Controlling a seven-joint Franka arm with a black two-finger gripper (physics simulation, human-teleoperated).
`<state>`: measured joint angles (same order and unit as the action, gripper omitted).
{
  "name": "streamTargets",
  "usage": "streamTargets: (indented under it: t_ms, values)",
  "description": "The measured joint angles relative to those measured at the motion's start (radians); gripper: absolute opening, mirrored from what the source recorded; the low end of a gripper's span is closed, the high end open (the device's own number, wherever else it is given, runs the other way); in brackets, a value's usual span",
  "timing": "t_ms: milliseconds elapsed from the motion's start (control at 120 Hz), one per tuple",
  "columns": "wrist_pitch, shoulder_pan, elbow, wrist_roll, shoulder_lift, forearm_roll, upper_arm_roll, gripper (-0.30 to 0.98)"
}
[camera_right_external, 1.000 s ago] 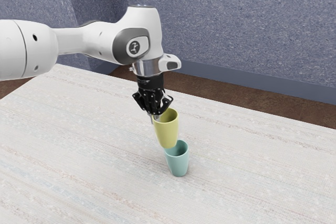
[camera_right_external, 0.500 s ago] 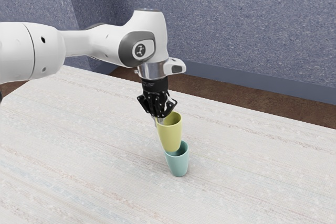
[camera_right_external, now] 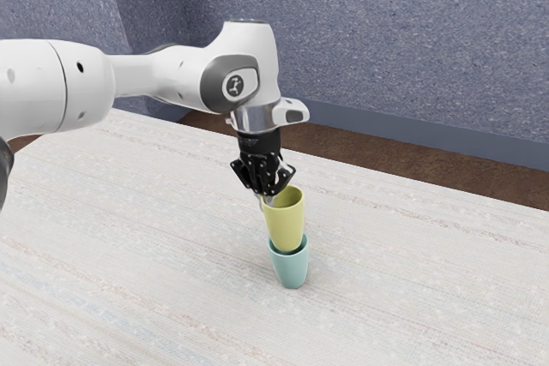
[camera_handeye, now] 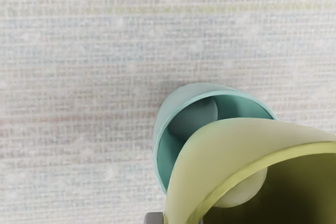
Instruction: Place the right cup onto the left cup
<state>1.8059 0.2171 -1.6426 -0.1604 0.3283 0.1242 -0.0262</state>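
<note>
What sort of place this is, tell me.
Probably a simulated robot test room: a white robot arm reaches over a pale table, with a speckled blue wall behind.

Yellow cup (camera_right_external: 286, 227) lower, closer to teal cup (camera_right_external: 292, 272)

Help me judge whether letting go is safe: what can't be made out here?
- Yellow cup, underside: hidden by its own wall, both views; contact with the teal cup can't be told.
- Teal cup's rim, part: behind the yellow cup, both views.
- Yellow cup's rim, part: cut off by the wrist view's edges.
</note>
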Motion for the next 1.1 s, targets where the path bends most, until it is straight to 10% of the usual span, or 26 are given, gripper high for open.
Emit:
streamTargets:
  t_ms: [200,583,1100]
  values:
    - [0.012,-0.005,-0.003,0.003,0.014,0.003,0.0,-0.1]
    - [0.03,0.022,-0.026,0.009,-0.084,-0.004,-0.002,0.54]
    - [-0.003,0.005,-0.089,0.236,-0.268,-0.166,0.08,0.67]
